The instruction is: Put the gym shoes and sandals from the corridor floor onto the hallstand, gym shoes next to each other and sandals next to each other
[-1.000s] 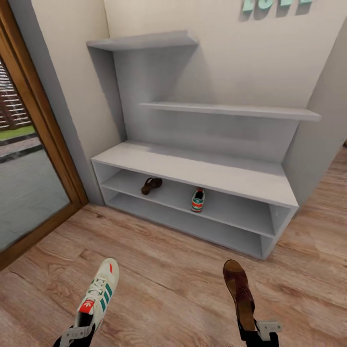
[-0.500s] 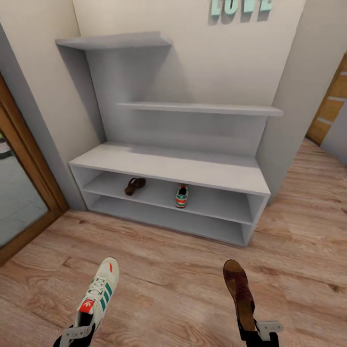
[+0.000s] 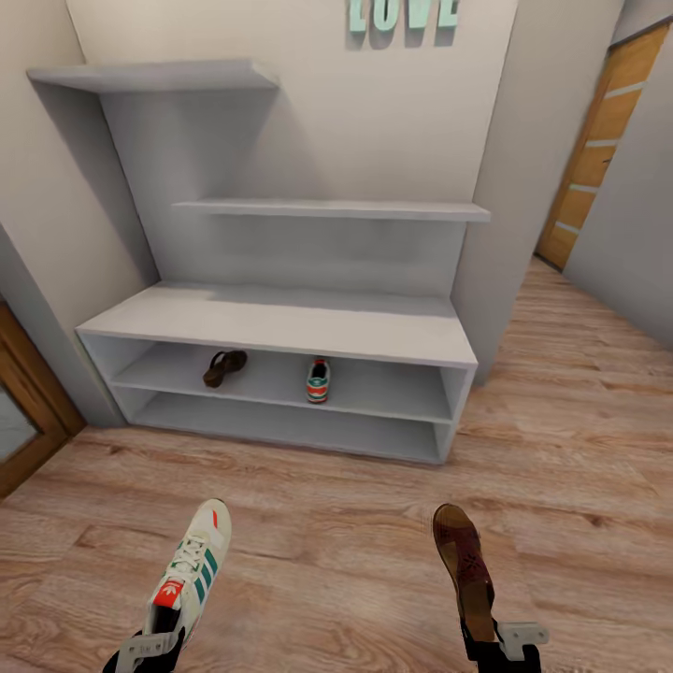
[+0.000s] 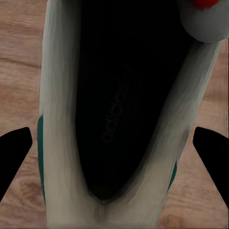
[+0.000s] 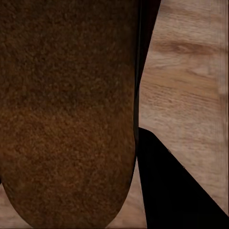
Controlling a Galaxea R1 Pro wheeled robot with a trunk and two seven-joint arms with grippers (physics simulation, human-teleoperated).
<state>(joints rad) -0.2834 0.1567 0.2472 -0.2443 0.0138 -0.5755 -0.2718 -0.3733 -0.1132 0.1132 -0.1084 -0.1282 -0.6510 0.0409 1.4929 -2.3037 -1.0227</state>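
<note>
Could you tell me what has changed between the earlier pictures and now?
The camera has swung to the right: the hallstand slid leftward in the head view, the glass door mostly left the picture, and a wooden door came in at right. Nothing itself moved. The left gripper still holds a gym shoe, the right gripper a sandal; one sandal and one gym shoe stay on the upper shelf.
</note>
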